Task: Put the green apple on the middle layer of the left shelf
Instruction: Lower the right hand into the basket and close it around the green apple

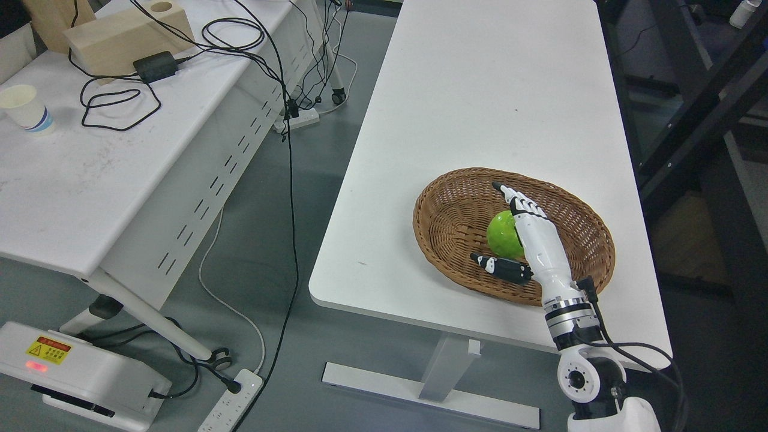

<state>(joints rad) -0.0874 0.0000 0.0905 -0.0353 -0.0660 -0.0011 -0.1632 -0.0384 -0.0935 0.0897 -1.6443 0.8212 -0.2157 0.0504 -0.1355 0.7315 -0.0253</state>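
Note:
A green apple (503, 235) lies in a brown wicker basket (433, 198) near the front edge of a white table (492, 90). My right hand (487, 222) comes in from the lower right and reaches into the basket. Its fingers (521, 203) are stretched out straight along the apple's right side and its thumb (501, 267) is spread out below the apple. The palm is against or very close to the apple; the fingers are not curled around it. The hand is open. My left arm is out of view.
A second white table (90, 180) stands at the left with a paper cup (27, 108), a wooden block (126, 33), a black adapter (155, 66) and cables. Power strips (231, 408) and cables lie on the floor. A dark shelf frame (690, 120) stands at the right.

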